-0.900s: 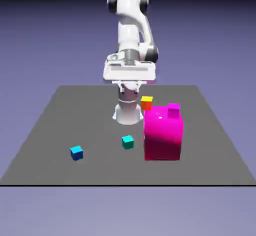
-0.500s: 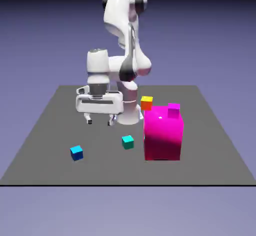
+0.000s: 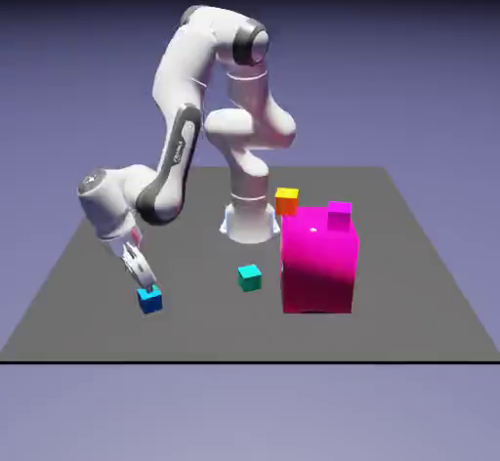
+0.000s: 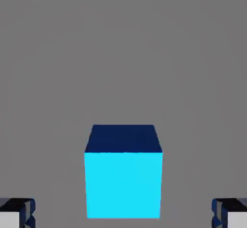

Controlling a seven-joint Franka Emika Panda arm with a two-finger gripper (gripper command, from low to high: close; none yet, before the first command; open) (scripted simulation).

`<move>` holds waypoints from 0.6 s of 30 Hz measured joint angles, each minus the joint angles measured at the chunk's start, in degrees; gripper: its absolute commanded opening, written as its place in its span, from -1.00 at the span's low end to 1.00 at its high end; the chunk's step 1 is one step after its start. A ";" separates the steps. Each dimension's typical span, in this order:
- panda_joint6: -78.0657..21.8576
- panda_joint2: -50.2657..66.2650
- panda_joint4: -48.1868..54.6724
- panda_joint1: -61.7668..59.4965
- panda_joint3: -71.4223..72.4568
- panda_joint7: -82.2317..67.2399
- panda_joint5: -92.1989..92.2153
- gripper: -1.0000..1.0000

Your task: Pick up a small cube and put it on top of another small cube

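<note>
Exterior view: the hand [image 3: 143, 275] hangs low over the grey worktop [image 3: 410, 293], directly above the small cube [image 3: 149, 299], which sits on the surface near the edge at the exterior view's left. Whether the fingers touch the cube cannot be made out at this size. Away from the hand, toward the exterior view's right, stands a teal-green cube [image 3: 250, 277], then a large magenta block [image 3: 318, 262] carrying another small cube [image 3: 339, 215] on its top corner. An orange cube [image 3: 286, 200] sits on the block too, at its far left top corner, towards the robot base, which partly hides the worktop behind it. Nothing stands between the hand and the blue cube; bare surface surrounds it on all sides. Hand view: the small cube [image 4: 123, 183] lies centred between the two fingertips [image 4: 17, 212], which stand wide apart at the picture's lower corners, clear of its sides. The fingertips are cut off by the bottom edge. Only bare worktop [image 4: 123, 53] shows around the cube.
</note>
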 measured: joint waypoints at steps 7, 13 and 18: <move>0.65 0.72 0.00 -0.28 0.49 -0.54 0.78 -1.00; -9.21 -9.74 0.63 3.62 4.83 2.57 -5.39 -1.00; -16.78 -17.40 1.44 7.09 15.22 2.80 -8.00 -1.00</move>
